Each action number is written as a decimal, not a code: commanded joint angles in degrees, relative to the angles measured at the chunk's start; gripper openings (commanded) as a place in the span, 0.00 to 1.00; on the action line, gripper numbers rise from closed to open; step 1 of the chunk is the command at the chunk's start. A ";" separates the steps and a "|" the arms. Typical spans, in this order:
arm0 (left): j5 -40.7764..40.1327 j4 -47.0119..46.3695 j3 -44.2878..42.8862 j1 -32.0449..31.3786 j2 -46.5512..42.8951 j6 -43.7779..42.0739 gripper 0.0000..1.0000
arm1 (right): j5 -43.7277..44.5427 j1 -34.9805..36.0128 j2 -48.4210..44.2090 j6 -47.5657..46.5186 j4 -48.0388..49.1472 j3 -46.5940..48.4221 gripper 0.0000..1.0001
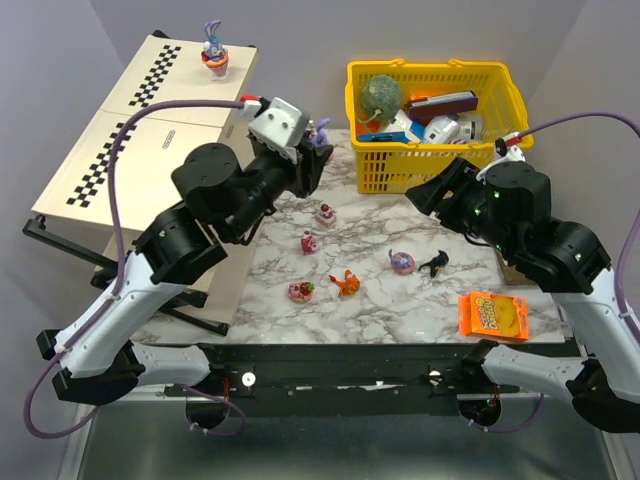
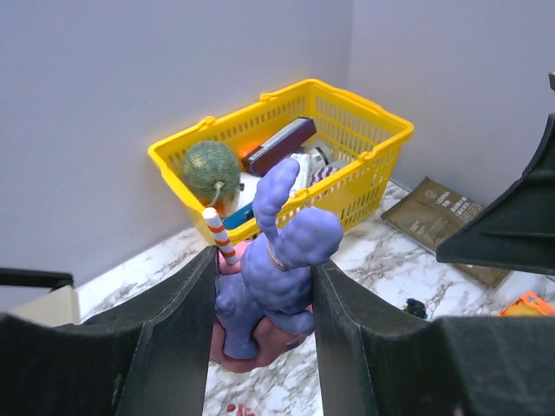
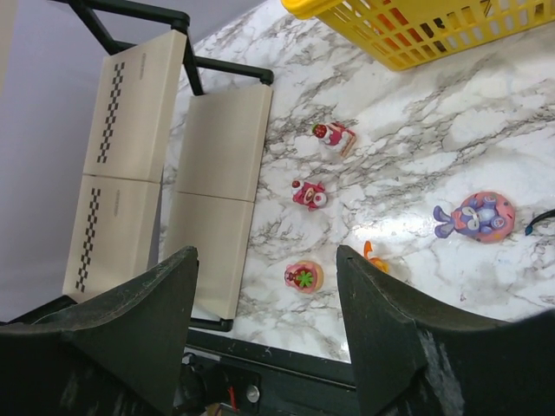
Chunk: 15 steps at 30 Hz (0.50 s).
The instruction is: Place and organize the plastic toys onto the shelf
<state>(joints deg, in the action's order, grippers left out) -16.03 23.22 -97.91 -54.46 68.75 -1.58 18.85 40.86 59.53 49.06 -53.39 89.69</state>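
Six plastic toys (image 1: 308,241) are scattered over the marble table (image 1: 420,310) beyond the arm bases. Nearest among them, a pink doughnut piece (image 1: 301,291) and an orange figure (image 1: 346,284) are found just beside each other. Slightly farther and to the right, a purple rabbit on a doughnut (image 1: 401,262) is seen lying flat, with a black figure (image 1: 434,264) near it. A red-and-white cake piece (image 1: 326,214) is placed farther back, near the table's middle. An orange snack packet (image 1: 493,315) is laid at the near right, beside the right arm.

The right gripper (image 3: 266,260) is held above the right part of the table, in front of the basket. Its jaws are spread wide and nothing is caught between them; the toys on the marble are viewed through the gap.

The left gripper (image 2: 264,290) is raised over the far left of the table, close to the shelf's edge. Its jaws are pressed against both sides of a purple rabbit figurine (image 2: 277,260) on a pink base, which is carried clear of the table.

At the far right, a yellow basket (image 1: 380,170) is filled with a green ball (image 1: 381,93) and some boxes.

The shelf (image 1: 110,150) is set slanted at the table's left. One more rabbit toy (image 1: 213,50) is stood upright on its farthest panel, beside a checkered strip.
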 commanded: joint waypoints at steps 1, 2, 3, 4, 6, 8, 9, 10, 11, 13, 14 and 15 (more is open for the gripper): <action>-5.23 10.24 -3.86 2.24 -1.51 0.01 0.00 | 1.45 -0.08 0.68 -0.28 1.79 -1.09 0.73; -6.02 11.13 -5.44 3.03 -1.51 -0.08 0.00 | 1.36 -0.08 0.94 -0.28 1.97 -1.36 0.73; -6.46 12.19 -6.23 4.17 -1.51 0.00 0.00 | 1.10 -0.08 1.20 -0.28 2.14 -1.45 0.73; -6.82 14.11 -7.03 5.31 -1.51 0.00 0.00 | 0.93 -0.08 1.38 -0.28 2.23 -1.62 0.73; -6.82 16.14 -9.40 9.09 -1.43 0.27 0.00 | 0.57 -0.08 1.73 -0.54 2.41 -1.89 0.73; -6.29 18.96 -12.02 11.38 -0.99 -0.61 0.00 | 0.31 -0.08 2.26 -0.63 2.50 -2.06 0.73; -6.64 20.10 -13.00 11.83 -0.81 -0.96 0.00 | -0.30 -0.17 2.61 -0.63 2.41 -1.98 0.73; -6.90 21.67 -13.97 12.61 -0.20 -1.05 0.00 | -0.92 -0.26 3.05 -0.72 2.50 -1.80 0.73; -6.82 22.56 -15.72 13.14 -0.02 -1.14 0.00 | -1.70 -0.34 3.40 -1.15 2.50 -1.45 0.73; -7.08 23.97 -17.05 15.25 0.42 -1.40 0.00 | -3.11 -0.43 4.28 -1.86 2.41 0.04 0.73; -6.65 24.15 -17.75 15.95 0.33 -1.32 0.00 | -3.38 -0.52 5.15 -2.38 2.32 0.66 0.73; -6.12 24.50 -18.10 17.70 0.33 -1.32 0.00 | -3.56 -0.52 5.60 -2.56 2.15 1.10 0.73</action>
<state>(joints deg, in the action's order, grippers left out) -21.58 43.68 -112.88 -40.47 68.93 -2.02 17.54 40.75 63.31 48.34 -52.07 88.40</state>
